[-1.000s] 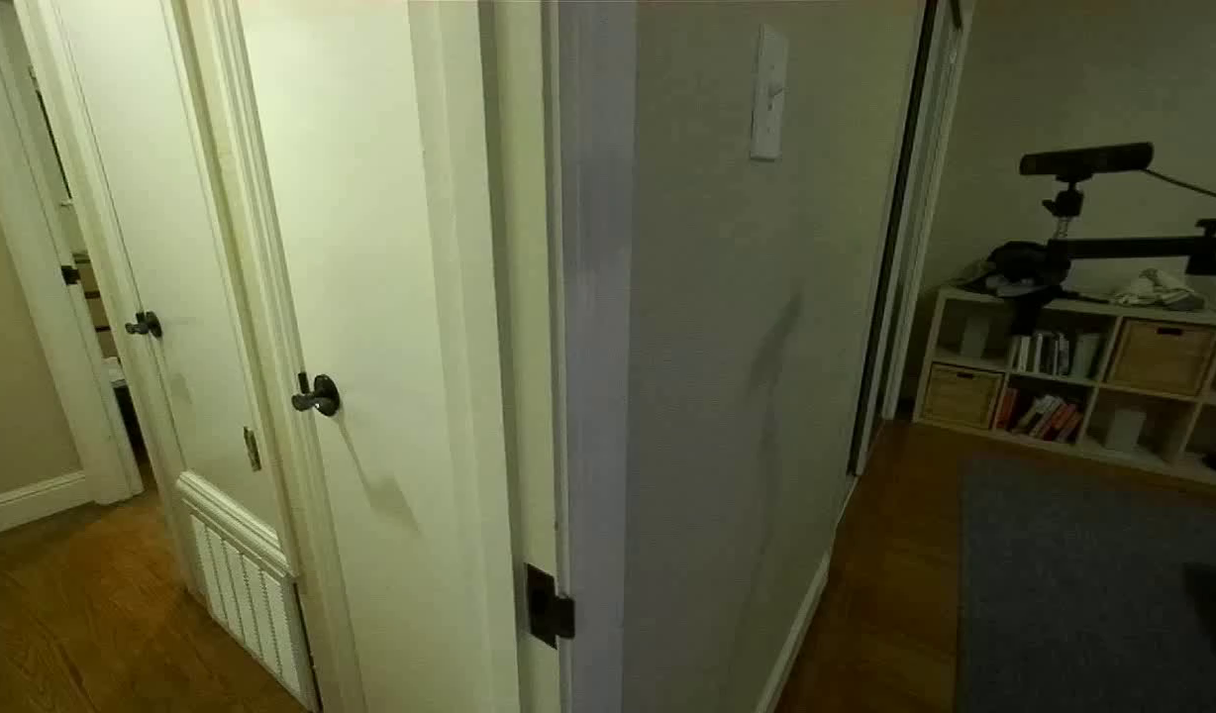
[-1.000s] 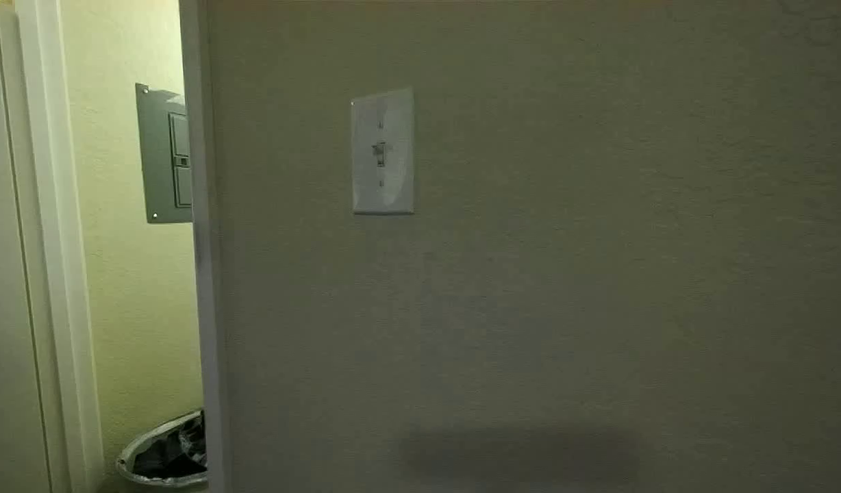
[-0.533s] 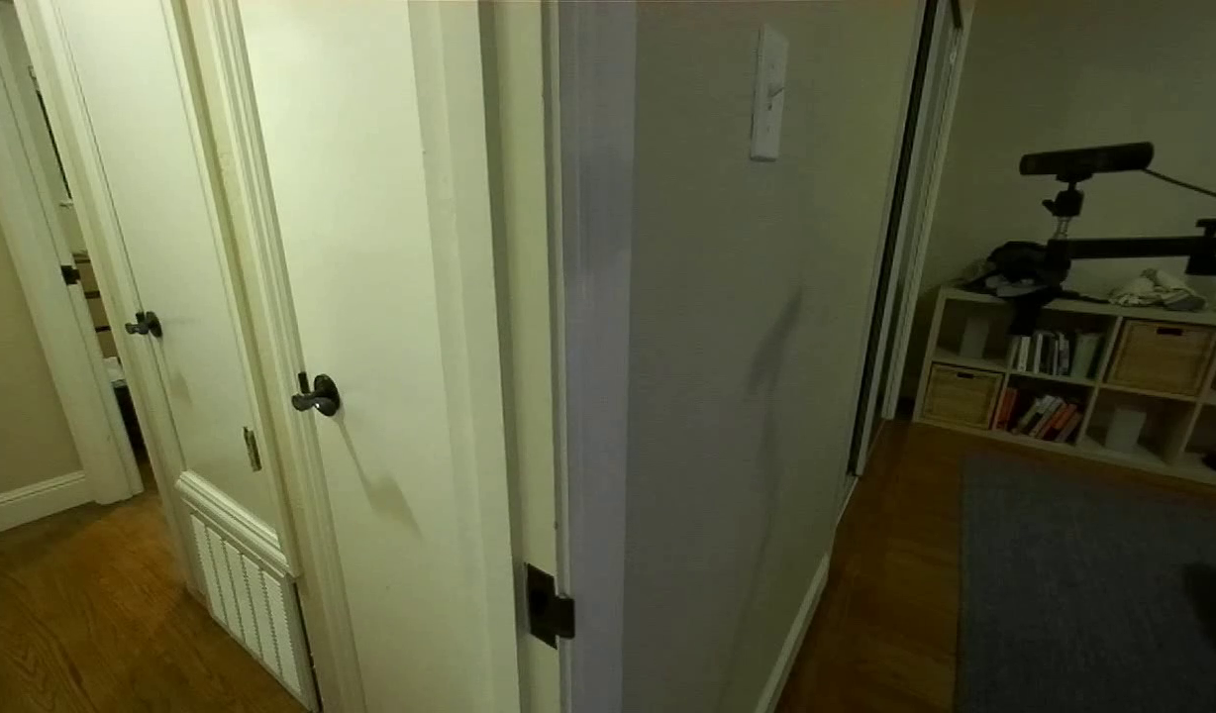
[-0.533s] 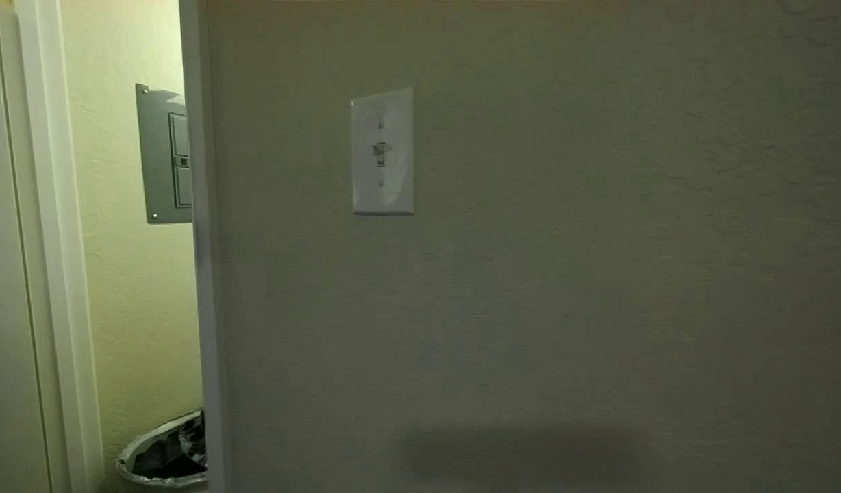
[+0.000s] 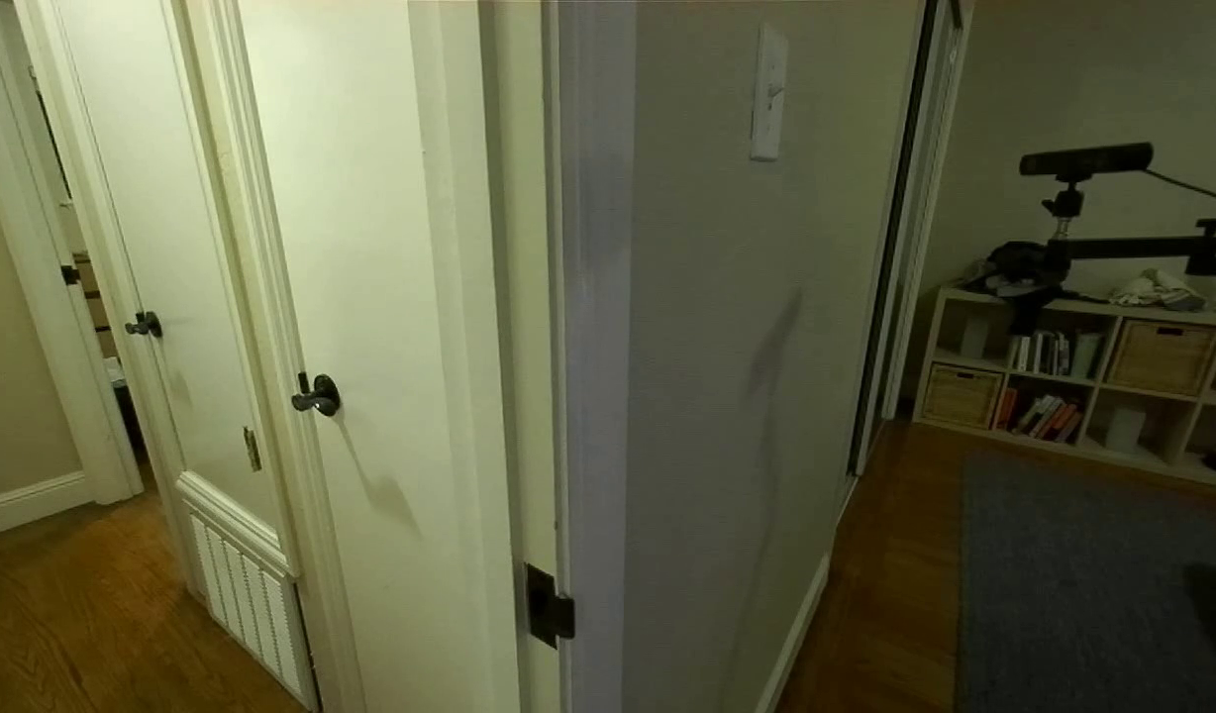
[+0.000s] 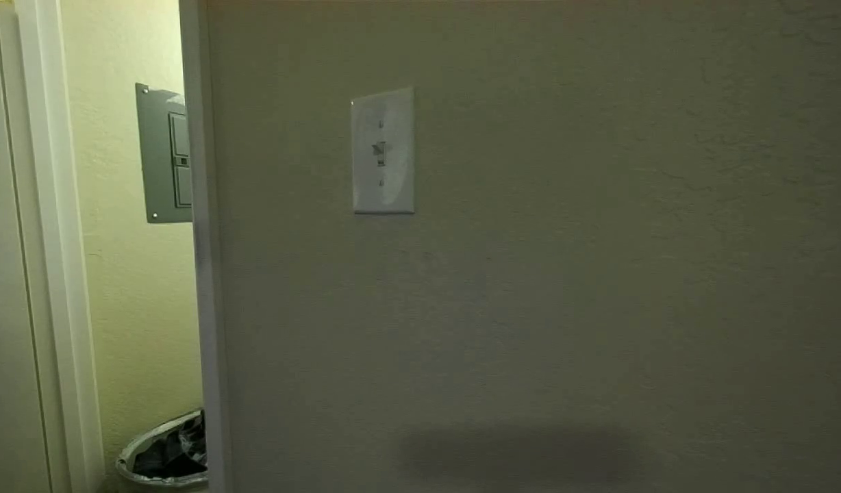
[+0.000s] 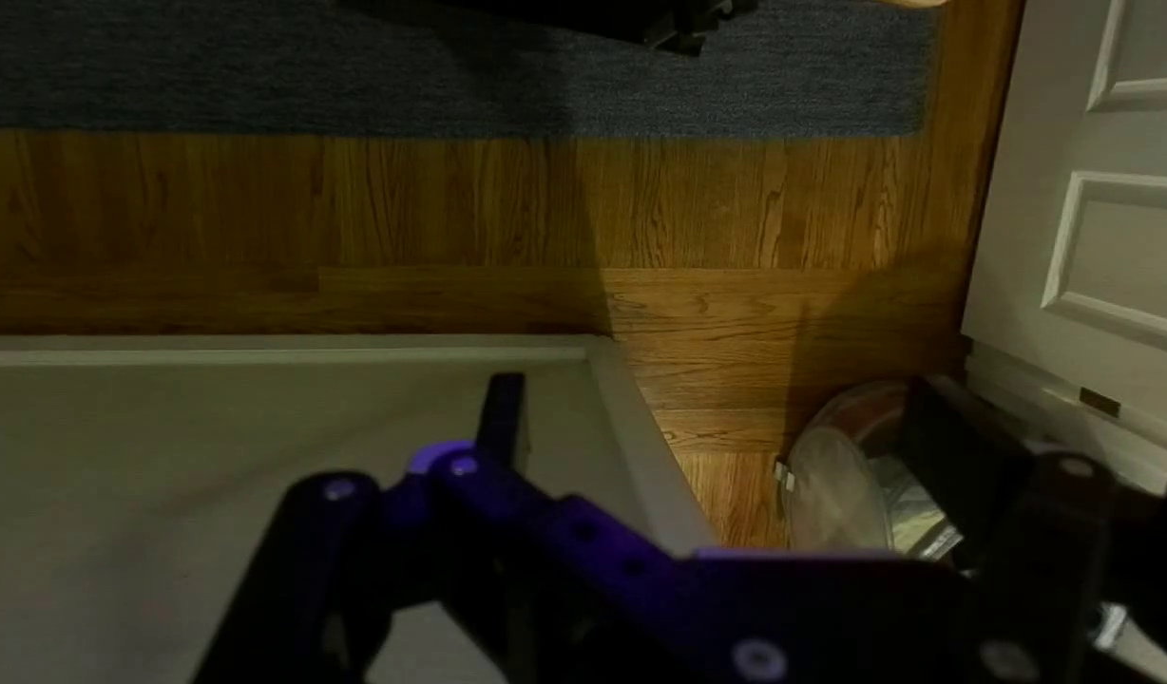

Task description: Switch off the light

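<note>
- In an exterior view: light switch [image 6: 385, 188], a pale-white upright wall plate, sits left of centre on the drab wall [image 6: 564, 274]; toggle lever [image 6: 379, 148] in the upper part of its slot.
- Past the wall's left edge there, a grey breaker panel [image 6: 161, 161], partly cut off; below it a lined bin [image 6: 124, 463] with dark stuff inside. Soft shadow [image 6: 523, 452] low on the wall.
- In an exterior view: same switch at a steep angle, high on the wall, right of the door jamb [image 5: 596, 297]. Dark strike plate [image 5: 549, 606] lower on the jamb.
- Left of that: white door [image 5: 360, 228], dark lever handles [image 5: 319, 395], slatted vent [image 5: 240, 579] near the floor.
- Right: cube shelf [image 5: 1083, 308] with wicker baskets [image 5: 1165, 358] and books [image 5: 1049, 416]; bar-shaped camera [image 5: 1086, 159] on a mount; blue-grey rug [image 5: 1073, 564] on wood floor [image 5: 895, 555].
- Wrist view: gripper [image 7: 717, 408] blurred, purple-lit – jaws spread wide, fingers [image 7: 502, 418] well apart. Wood floor and casing [image 7: 648, 446] show in the gap. Panelled door [image 7: 1030, 237] at right; translucent plastic [image 7: 835, 489] appears beside one finger – depth unclear. Black object [image 7: 679, 28] at top, too cropped to name.
</note>
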You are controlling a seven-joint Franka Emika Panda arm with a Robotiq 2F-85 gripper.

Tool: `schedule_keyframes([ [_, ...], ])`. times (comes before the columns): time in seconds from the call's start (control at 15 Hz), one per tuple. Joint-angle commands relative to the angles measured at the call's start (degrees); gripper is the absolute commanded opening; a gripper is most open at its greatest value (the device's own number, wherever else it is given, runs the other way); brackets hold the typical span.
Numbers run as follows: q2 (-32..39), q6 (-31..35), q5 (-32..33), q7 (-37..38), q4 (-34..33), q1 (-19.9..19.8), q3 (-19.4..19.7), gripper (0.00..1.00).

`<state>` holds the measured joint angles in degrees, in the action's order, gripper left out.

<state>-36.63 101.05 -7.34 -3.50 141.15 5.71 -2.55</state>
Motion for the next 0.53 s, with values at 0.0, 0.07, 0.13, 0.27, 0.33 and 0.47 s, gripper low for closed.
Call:
schedule_keyframes([
  [0.0, 2.0, 2.3, 1.1, -0.2, -0.7, -1.2, 0.5, 1.0],
  [0.07, 2.8, 3.6, 1.7, 0.0, -1.2, -1.9, 0.6, 1.0],
  [0.13, 3.8, 4.9, 2.3, -0.1, -1.6, -2.4, 0.8, 1.0],
  [0.27, 6.1, 7.9, 3.5, -0.2, -2.7, -3.4, 1.4, 1.0],
  [0.33, 7.6, 9.7, 4.3, 0.0, -3.5, -4.0, 1.7, 1.0],
  [0.47, 10.4, 12.6, 5.3, 0.6, -5.4, -5.0, 2.0, 1.0],
])
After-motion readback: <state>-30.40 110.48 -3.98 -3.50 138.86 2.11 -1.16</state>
